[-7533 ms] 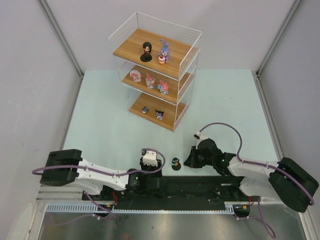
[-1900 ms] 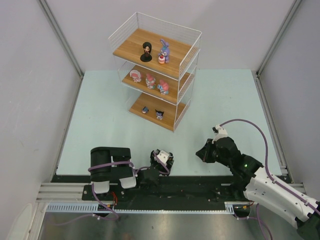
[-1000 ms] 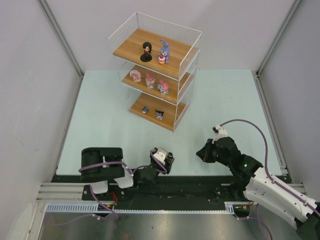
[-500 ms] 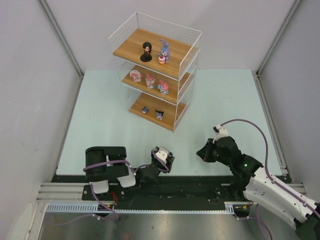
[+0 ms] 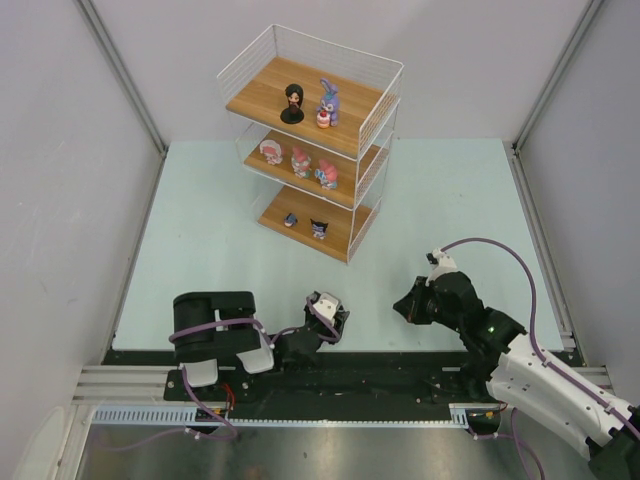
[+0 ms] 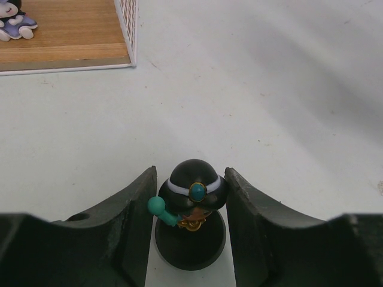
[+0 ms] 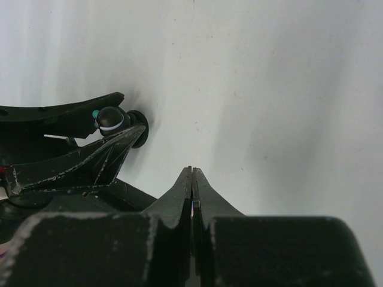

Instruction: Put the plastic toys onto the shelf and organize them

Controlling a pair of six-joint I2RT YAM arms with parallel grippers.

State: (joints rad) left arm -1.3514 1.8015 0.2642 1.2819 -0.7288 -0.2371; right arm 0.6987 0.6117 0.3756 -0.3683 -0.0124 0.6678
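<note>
Left hand (image 6: 190, 174) narrowed around dark-haired figurine (image 6: 191, 209), perhaps touching; right hand (image 7: 191, 173) closed

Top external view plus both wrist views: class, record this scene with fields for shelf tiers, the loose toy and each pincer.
shelf top tier: dark-haired figurine, purple-blue bunny
shelf middle tier: three pink-and-white toys
shelf bottom tier: two small toys
loose toy: black-based figurine, upright on the table
left pincer: fingers either side of its head; grip unclear
right pincer: shut, empty
</note>
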